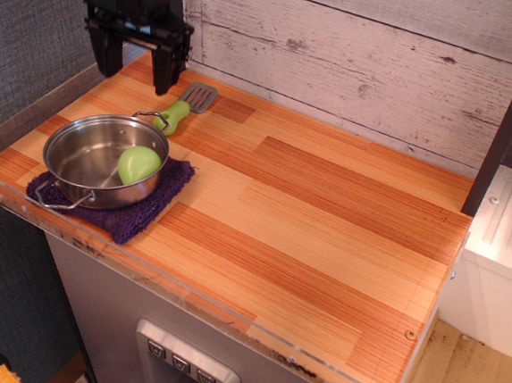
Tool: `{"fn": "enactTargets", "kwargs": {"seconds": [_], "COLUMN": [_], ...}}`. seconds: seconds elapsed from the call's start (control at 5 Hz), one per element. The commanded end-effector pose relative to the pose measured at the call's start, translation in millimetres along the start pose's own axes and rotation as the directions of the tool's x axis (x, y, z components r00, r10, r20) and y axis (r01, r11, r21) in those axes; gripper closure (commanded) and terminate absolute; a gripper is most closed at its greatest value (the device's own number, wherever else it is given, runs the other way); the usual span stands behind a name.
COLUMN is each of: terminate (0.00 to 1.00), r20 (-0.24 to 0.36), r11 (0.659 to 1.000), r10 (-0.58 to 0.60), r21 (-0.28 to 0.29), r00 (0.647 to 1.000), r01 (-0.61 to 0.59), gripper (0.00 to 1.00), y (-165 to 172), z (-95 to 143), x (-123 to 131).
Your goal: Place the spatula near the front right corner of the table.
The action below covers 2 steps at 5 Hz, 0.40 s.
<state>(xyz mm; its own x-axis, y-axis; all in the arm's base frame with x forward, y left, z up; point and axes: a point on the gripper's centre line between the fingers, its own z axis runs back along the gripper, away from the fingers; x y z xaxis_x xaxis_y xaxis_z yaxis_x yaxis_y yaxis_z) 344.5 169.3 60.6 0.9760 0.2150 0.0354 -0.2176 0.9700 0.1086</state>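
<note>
The spatula (184,106) lies flat on the table (324,233) near the back left, its lime-green handle pointing toward the pot and its grey slotted blade toward the wall. My gripper (132,75) hangs open and empty over the back left corner, left of the spatula's blade and apart from it. The front right corner of the table (384,364) holds nothing.
A steel pot (105,159) sits on a purple cloth (133,212) at the front left, with a smooth green lump (138,163) inside. A clear acrylic rim (192,304) edges the table. A white cabinet (501,258) stands to the right. A plank wall (357,57) runs behind.
</note>
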Motion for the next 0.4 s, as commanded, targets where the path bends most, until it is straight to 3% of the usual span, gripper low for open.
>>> {"fn": "enactTargets", "kwargs": {"seconds": [0.0, 0.2], "terminate": [0.00, 0.00], "r20": [0.045, 0.069], "r11": [0.999, 0.997], "r10": [0.034, 0.049], "r21": [-0.030, -0.058], "r00": [0.998, 0.996], "r01": [-0.033, -0.045], "gripper": [0.00, 0.00], "y": [-1.7, -11.3], "z": [-7.5, -3.1], "x": [6.6, 12.1]}}
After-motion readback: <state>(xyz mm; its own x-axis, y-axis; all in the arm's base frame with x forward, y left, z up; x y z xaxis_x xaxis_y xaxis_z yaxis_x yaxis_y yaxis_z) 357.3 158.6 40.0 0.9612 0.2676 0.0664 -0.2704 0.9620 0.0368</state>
